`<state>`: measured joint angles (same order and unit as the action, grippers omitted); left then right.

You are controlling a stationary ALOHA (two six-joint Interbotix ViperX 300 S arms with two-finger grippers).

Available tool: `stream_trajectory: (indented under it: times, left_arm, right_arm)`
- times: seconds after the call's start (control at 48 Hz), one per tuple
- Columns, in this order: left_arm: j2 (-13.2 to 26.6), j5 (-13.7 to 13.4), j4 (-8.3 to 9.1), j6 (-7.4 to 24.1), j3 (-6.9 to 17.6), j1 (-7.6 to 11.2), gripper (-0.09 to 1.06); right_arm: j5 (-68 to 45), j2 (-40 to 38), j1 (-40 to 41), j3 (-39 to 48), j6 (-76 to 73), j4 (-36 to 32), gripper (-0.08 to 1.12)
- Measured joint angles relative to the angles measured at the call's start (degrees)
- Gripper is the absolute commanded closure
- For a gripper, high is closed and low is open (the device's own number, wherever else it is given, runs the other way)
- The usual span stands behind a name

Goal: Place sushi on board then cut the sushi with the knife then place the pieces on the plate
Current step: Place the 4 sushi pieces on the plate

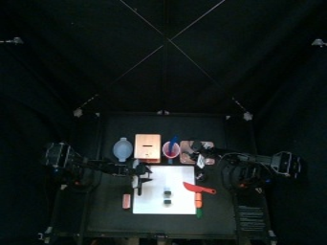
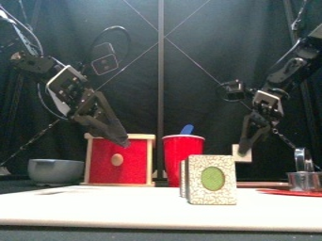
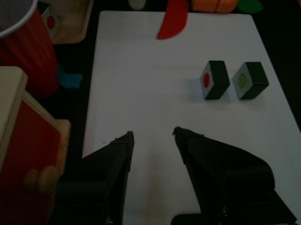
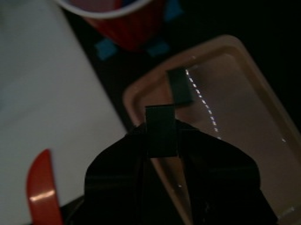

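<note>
Right fingers (image 4: 139,149) are clamped on one sushi piece (image 4: 165,130) over the tray (image 4: 241,88), which lies just past the board's (image 3: 153,79) back right corner; I judge the drop is straight down, inside the rim. My left fingers (image 3: 182,142) gape empty above the board's left side, two more pieces (image 3: 216,79) standing side by side near its middle, the knife (image 3: 173,19) flat across its right edge.
</note>
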<state>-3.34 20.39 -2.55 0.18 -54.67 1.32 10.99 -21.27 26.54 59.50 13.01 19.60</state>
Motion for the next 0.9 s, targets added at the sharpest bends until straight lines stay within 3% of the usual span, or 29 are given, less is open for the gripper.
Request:
stream_trajectory:
  times: [0.25, 0.479, 0.75, 0.896]
  left_arm:
    - [0.0, 0.1, 0.0, 0.0, 0.0, -0.09, 0.17]
    - [0.0, 0.0, 0.09, 0.0, 0.0, -0.09, 0.17]
    - [0.0, 0.1, 0.09, 0.0, 0.3, -0.09, 0.17]
    - [0.0, 0.1, 0.0, -0.1, 0.4, -0.09, 0.17]
  right_arm:
    - [0.0, 1.8, 2.5, 1.0, 0.0, -2.3, 0.2]
    - [-0.1, 1.8, 1.7, 0.4, 0.0, -1.3, 0.17]
    - [-0.6, 0.7, -13.4, -4.6, -0.1, 3.7, 0.17]
    - [-3.7, 4.3, -21.4, -8.3, -0.1, 7.5, 0.17]
